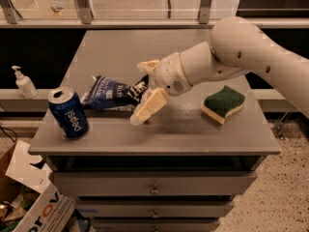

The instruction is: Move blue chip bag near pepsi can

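The blue chip bag [112,93] lies crumpled on the grey cabinet top [193,129], left of centre. The pepsi can [68,112] stands upright just left of the bag, near the front left corner, a small gap from it. My gripper [143,91] is at the bag's right end. Its fingers are spread wide open, one cream finger [147,107] pointing down toward the front and the other [147,65] above the bag's end. The bag rests on the top and is not gripped.
A green-and-yellow sponge [223,103] lies on the right side of the top. A white pump bottle [23,82] stands on a ledge to the left. Cardboard boxes [34,202] sit on the floor at lower left. Drawers run below the front edge.
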Motion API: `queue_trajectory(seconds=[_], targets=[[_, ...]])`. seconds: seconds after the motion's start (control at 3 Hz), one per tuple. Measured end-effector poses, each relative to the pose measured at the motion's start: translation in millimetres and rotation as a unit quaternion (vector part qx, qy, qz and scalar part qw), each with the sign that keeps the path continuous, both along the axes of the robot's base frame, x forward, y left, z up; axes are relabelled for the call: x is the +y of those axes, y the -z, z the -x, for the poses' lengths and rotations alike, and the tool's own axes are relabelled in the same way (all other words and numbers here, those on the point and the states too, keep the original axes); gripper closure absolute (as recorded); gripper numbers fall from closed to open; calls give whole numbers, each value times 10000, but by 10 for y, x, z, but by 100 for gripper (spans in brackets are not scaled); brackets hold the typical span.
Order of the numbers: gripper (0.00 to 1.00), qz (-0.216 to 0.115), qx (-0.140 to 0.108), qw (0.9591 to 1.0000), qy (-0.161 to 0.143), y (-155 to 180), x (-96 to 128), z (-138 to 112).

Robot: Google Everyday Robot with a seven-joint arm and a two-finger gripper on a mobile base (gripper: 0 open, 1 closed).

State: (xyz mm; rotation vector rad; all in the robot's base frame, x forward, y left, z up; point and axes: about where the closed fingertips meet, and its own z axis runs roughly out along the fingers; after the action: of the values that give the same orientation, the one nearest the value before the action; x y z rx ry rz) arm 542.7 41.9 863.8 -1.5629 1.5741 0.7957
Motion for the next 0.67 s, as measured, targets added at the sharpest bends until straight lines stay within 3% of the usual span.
queue_trajectory(seconds=[0.33, 0.67], targets=[[0, -158, 48, 9999, -28, -99, -217, -121], [0, -255, 113, 9994, -214, -338, -761, -354]])
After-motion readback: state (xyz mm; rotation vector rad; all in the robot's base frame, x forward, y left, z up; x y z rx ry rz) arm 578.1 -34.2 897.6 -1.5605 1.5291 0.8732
